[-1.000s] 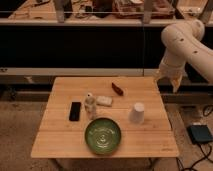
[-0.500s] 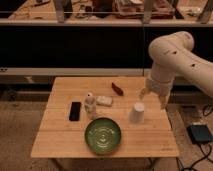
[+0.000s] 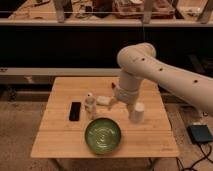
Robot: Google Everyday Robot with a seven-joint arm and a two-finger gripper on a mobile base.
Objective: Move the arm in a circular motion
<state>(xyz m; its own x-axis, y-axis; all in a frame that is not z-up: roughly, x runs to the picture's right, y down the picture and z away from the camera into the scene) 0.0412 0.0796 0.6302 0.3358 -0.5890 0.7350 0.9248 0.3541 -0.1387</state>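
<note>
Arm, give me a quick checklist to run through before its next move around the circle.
1. End effector over the table, between bottle and cup: ok.
2. Arm clear of cup: cannot tell, they overlap in this view.
3. Bottle upright, apart from end effector: ok.
4. Bowl apart from arm, nearer the camera: ok.
5. Phone flat, beyond the bottle, away from arm: ok.
</note>
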